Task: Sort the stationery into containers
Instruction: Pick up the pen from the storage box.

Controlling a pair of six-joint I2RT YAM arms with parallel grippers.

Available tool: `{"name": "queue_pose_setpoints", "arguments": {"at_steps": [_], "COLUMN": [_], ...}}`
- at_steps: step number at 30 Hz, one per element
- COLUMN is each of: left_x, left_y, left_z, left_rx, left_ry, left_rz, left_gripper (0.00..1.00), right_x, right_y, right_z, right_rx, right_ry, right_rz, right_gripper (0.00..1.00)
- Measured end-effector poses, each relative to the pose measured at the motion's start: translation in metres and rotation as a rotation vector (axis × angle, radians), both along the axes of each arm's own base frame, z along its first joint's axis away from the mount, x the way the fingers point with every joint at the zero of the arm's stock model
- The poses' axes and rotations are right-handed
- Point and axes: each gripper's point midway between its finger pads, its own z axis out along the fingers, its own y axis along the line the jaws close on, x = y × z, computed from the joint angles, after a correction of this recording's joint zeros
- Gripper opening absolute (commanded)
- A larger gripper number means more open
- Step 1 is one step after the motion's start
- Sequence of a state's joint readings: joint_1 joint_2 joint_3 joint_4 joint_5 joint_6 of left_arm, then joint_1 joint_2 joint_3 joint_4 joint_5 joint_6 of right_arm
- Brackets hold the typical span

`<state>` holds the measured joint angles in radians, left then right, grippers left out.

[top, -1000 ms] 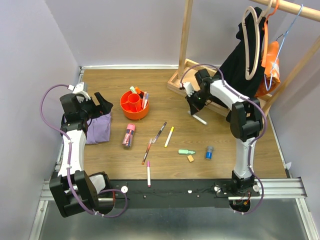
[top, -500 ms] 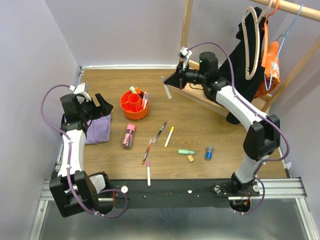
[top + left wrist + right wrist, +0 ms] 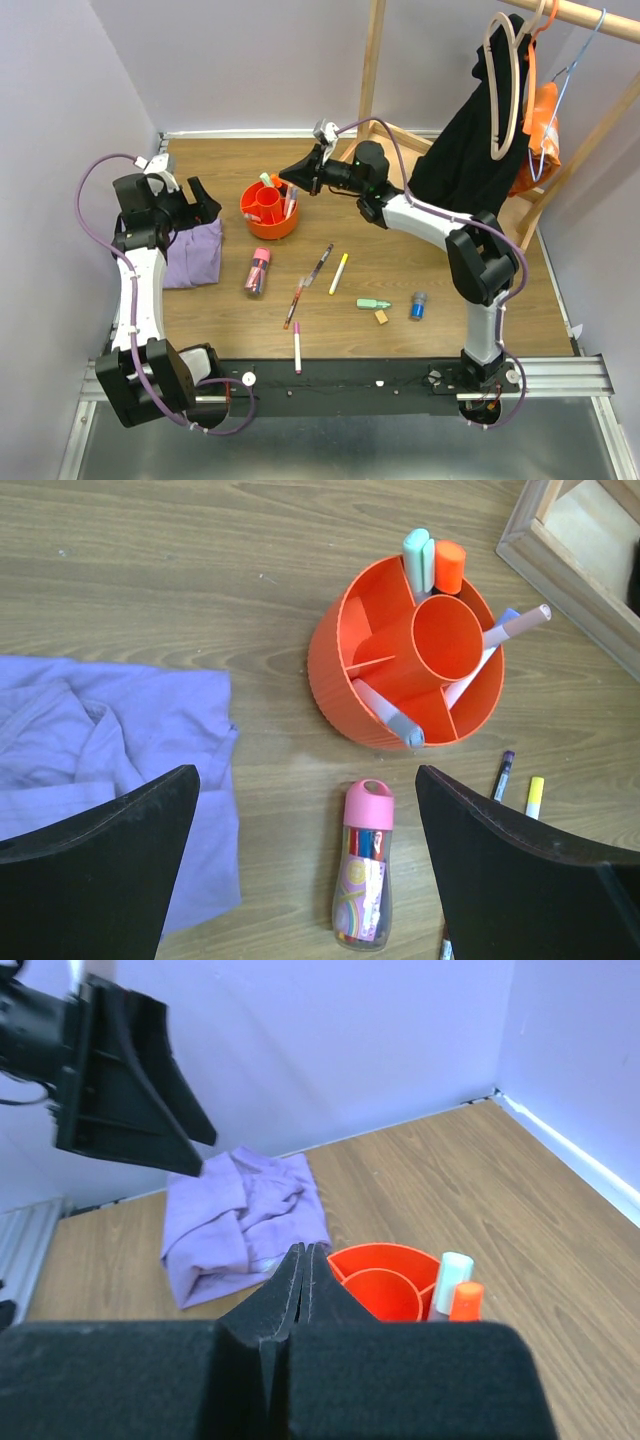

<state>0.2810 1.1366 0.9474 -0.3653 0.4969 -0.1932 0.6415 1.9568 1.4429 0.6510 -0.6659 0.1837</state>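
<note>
While right wrist sees the tub [image 3: 375,1251] side-on, left wrist shows its compartments [image 3: 368,640].

Bright even light, soft shadows, right gripper [image 3: 303,1260] slightly unfocused.

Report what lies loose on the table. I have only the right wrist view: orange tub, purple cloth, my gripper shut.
Observer: A pink-capped tube lies on its side just in front of the tub.
Operator: Keep going, farther right.
Observer: An eraser and a blue cylinder sit close together, not touching.
Operator: Check the tub's other compartments.
Observer: Three pens lean in them, besides the two markers you see.
Operator: Give me the left gripper.
Observer: The left gripper is open and empty, over the cloth's edge.
</note>
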Motion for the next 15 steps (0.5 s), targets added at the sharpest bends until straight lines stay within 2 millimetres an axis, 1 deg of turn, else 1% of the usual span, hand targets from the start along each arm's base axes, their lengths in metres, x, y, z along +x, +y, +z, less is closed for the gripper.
{"name": "queue_pose_setpoints", "arguments": {"at_steps": [4,5,6,7,8,11,15], "left_x": [-0.001,-0.002,-0.002,-0.002,-0.003,-0.005,-0.009], "left_y": [0.003,0.003,0.004,0.004,0.005,0.005,0.008], "left_z": [0.001,0.0,-0.001,-0.002,-0.004,-0.008,-0.013], "left_rx": [0.021,0.024,0.028,0.031,0.035,0.049,0.083], "left_ry": [0.015,0.016,0.02,0.026,0.03,0.044,0.061], "left_rz": [0.005,0.004,0.004,0.005,0.004,-0.004,-0.016], "left_gripper": [0.98,0.98,0.98,0.98,0.98,0.98,0.98], "right_x": [0.006,0.006,0.006,0.006,0.006,-0.002,-0.019], "right_y": [0.003,0.002,0.002,0.002,0.002,0.003,0.007], "right_z": [-0.01,-0.01,-0.009,-0.008,-0.008,-0.013,-0.03], "right_rx": [0.005,0.008,0.012,0.015,0.013,-0.02,-0.117], "right_ry": [-0.014,-0.024,-0.034,-0.041,-0.048,-0.083,-0.151], "right_rz": [-0.01,-0.012,-0.013,-0.013,-0.008,0.042,0.166], "right_gripper": [0.01,0.06,0.14,0.23,0.37,0.46,0.49]}}
